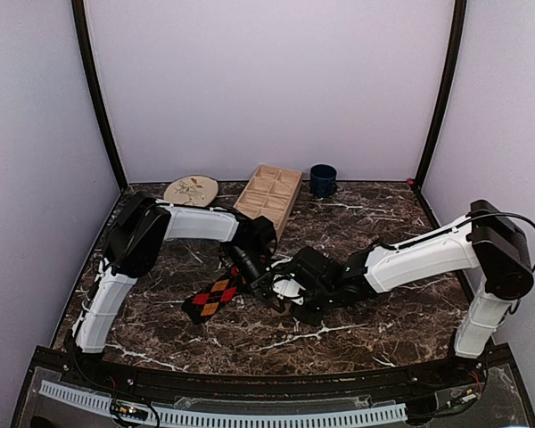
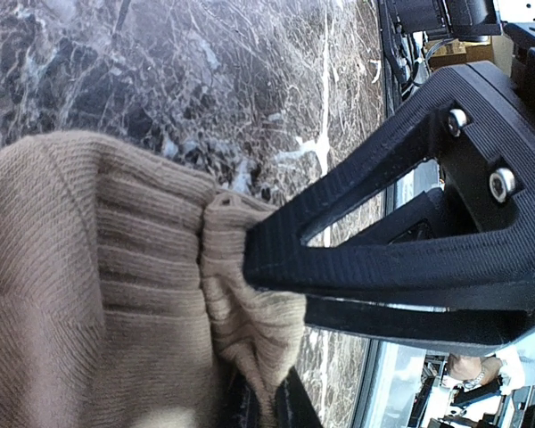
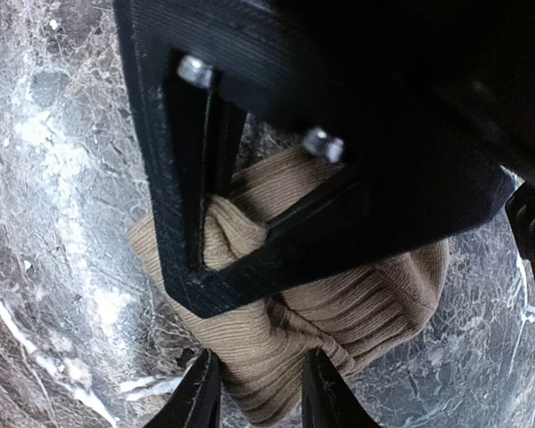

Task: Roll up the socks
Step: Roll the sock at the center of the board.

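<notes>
Left end effector (image 2: 269, 283) grips tan sock (image 2: 89, 285) over marbled table (image 2: 205, 71), lilac walls (image 1: 267, 80).

The black argyle fabric sock (image 1: 212, 297) lay on the dark marble table (image 1: 374, 330), left of the tan knit sock (image 3: 357, 312); behind stood a round plate (image 1: 191, 189), wooden compartment tray (image 1: 269, 198), blue mug (image 1: 322, 180).

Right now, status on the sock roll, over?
Both shut on tan sock: left gripper on ribbed cuff, right gripper on bunched body. Other, argyle sock flat on table, not gripped. Far back: tray, mug; nothing in the way.
</notes>
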`<move>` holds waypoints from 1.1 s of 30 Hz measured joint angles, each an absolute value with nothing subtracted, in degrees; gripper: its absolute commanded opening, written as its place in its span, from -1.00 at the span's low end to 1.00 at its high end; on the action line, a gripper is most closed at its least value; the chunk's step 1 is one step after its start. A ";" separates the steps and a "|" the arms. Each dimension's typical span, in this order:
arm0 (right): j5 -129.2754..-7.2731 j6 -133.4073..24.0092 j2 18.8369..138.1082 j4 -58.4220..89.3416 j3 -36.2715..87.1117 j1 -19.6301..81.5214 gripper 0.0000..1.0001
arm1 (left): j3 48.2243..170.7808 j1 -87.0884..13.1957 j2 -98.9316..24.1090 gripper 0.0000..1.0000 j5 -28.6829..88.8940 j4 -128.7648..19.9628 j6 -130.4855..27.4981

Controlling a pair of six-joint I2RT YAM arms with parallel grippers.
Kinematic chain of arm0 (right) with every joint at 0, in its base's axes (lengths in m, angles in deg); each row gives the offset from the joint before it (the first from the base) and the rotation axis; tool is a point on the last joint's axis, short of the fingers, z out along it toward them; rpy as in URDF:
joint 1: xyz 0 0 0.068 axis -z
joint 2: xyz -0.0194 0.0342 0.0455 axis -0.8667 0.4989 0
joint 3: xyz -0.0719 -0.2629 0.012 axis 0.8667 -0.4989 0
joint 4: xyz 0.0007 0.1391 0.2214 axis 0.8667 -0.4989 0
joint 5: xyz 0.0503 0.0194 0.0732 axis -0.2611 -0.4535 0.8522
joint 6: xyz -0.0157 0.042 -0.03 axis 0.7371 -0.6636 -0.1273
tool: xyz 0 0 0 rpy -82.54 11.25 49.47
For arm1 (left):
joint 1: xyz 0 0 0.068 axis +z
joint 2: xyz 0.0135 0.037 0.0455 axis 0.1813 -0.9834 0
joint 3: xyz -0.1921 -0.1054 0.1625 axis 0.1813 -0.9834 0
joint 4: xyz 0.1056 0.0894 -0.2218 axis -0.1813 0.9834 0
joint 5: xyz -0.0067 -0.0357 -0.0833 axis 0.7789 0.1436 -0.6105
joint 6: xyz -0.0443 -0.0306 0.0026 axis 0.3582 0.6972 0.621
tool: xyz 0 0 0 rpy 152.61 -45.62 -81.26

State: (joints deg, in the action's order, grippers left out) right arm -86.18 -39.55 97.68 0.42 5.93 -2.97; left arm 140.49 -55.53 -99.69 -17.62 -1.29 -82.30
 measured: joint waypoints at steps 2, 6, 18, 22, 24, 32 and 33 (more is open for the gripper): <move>-85.87 -39.57 97.84 0.66 5.93 -2.82 -0.42 | 140.49 -55.48 -99.69 -0.94 -17.60 -1.29 -82.32; -84.97 -39.59 98.56 1.12 6.03 -2.41 -0.63 | 140.49 -55.33 -99.69 -0.94 -17.62 -1.23 -82.32; -82.02 -40.05 99.82 0.61 7.72 -1.33 -1.00 | 141.25 -54.67 -99.91 -0.90 -17.51 -0.20 -82.32; -81.43 -40.27 100.15 -0.15 8.42 -1.16 -1.00 | 141.36 -54.59 -99.93 -0.70 -17.29 0.08 -82.25; -80.76 -40.49 100.15 -0.30 8.50 -0.90 -1.00 | 141.45 -54.59 -99.96 -0.61 -17.01 0.13 -81.71; -78.11 -42.08 100.04 -0.50 8.61 0.15 -1.00 | 143.09 -54.43 -100.33 -0.26 -16.07 0.15 -78.30; -77.92 -42.43 99.96 -0.52 8.61 0.17 -1.00 | 143.09 -54.43 -100.33 -0.25 -16.07 0.10 -77.75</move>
